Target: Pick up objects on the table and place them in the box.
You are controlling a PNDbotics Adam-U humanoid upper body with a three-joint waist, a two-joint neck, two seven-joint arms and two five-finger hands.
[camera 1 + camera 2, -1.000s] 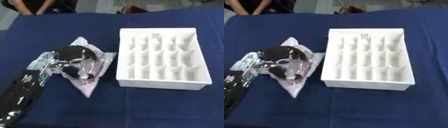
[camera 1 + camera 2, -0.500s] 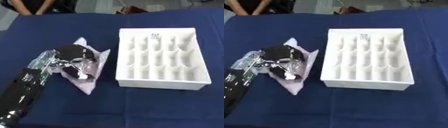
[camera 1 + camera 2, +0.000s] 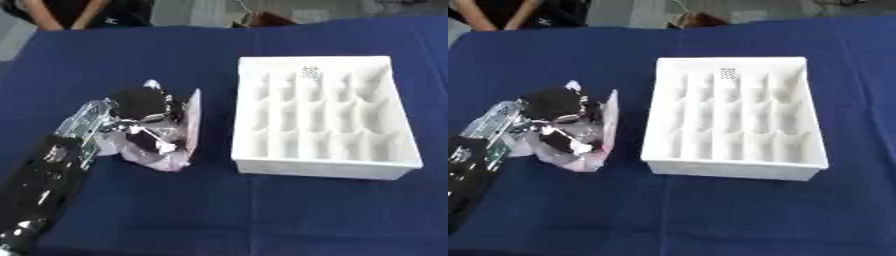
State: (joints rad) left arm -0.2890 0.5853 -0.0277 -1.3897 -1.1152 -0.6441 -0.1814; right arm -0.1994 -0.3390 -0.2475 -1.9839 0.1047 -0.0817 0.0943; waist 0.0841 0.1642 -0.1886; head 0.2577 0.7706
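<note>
My left hand (image 3: pixel 144 112) lies over a pale pink, crinkled clear packet (image 3: pixel 179 145) on the blue table, left of the box. Its fingers are curled into the packet and the packet's right edge stands bunched up around them. The white box (image 3: pixel 319 117) with several rows of small compartments sits at the centre right, a small dark speckled patch (image 3: pixel 310 72) in one far compartment. The packet's edge is a short gap from the box's left wall. My right hand shows in neither view.
The blue cloth (image 3: pixel 262 210) covers the whole table, with bare cloth in front of the box and to its right. A person sits at the far left edge (image 3: pixel 79 12). A brown object (image 3: pixel 262 19) lies beyond the far edge.
My left hand has closed further on the packet, and the packet has crumpled from a flat spread shape into a bunched one with its right edge lifted.
</note>
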